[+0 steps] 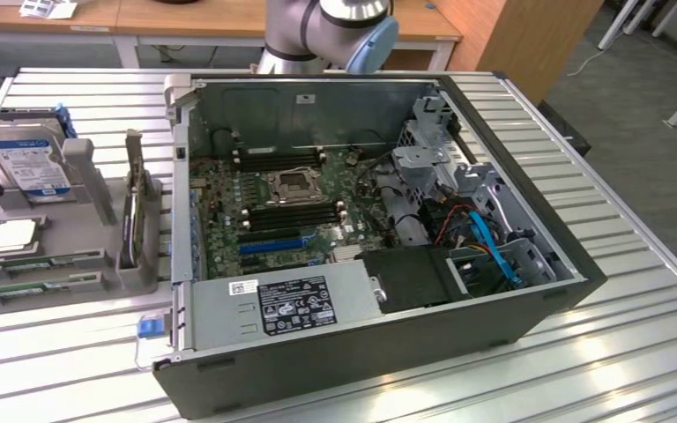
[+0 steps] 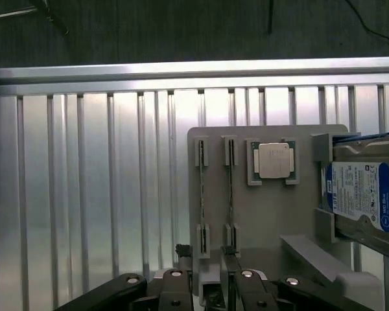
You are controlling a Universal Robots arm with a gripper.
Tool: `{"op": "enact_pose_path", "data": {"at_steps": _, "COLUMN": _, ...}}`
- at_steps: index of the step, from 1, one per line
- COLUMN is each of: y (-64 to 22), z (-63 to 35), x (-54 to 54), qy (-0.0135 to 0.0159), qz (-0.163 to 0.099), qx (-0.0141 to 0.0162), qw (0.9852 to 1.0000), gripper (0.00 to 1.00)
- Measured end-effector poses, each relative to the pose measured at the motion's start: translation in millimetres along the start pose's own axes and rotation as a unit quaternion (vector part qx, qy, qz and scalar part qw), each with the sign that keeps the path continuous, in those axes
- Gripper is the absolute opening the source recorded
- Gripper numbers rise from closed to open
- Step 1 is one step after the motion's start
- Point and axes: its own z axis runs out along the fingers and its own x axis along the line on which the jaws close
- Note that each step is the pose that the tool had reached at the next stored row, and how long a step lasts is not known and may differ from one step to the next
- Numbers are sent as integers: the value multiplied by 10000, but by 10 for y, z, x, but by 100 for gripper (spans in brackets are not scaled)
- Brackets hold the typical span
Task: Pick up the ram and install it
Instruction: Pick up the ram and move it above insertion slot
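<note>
Two ram sticks stand on edge in slots of a grey holder [image 2: 259,214]: one ram stick [image 2: 201,194] and a second [image 2: 231,194] beside it. The same sticks [image 1: 50,262] are at the exterior view's left, on the holder [image 1: 80,238] beside the open computer case [image 1: 374,291]. My gripper [image 2: 211,295] hangs well above the holder, near one end of the two sticks. It is open, with nothing between its dark fingers [image 2: 175,291]. The black memory slots [image 1: 297,214] lie on the motherboard next to the processor socket [image 1: 292,185].
The holder also carries a loose processor [image 2: 273,160] and a hard drive [image 2: 363,194] with a blue label. Inside the case are a power supply [image 1: 286,304], blue cables [image 1: 492,251] and a metal drive cage [image 1: 427,159]. The slatted metal table [image 2: 84,194] surrounds everything.
</note>
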Motion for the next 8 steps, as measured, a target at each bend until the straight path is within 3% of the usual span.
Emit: {"op": "enact_pose_path", "data": {"at_steps": 8, "y": -12, "z": 146, "x": -44, "qy": 0, "qz": 0, "qx": 0, "qw": 10000, "gripper": 31}}
